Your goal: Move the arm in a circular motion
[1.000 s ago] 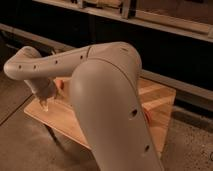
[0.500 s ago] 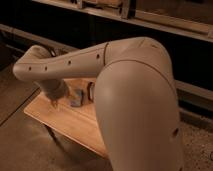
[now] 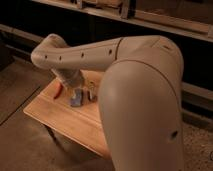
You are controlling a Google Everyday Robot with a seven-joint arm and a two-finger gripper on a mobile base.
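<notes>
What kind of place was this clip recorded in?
Probably an indoor lab or workshop: a small wooden table on a speckled floor, a long shelf on the dark wall. The gripper of the arm hangs over the table.

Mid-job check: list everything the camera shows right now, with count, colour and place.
table: one, light wood, lower left, beneath the arm's tip
red item: one, red, on the table's left part; what it is cannot be told
upright item: one, greyish, on the table, right of the end effector; what it is cannot be told
shelf: one, pale edge, along the dark background at the top
floor: grey, speckled, around the table
arm: one, beige-grey, fills the right side, reaches left, then bends down towards the table
end effector: one, brownish-grey, well above the table between the red item and the upright item
</notes>
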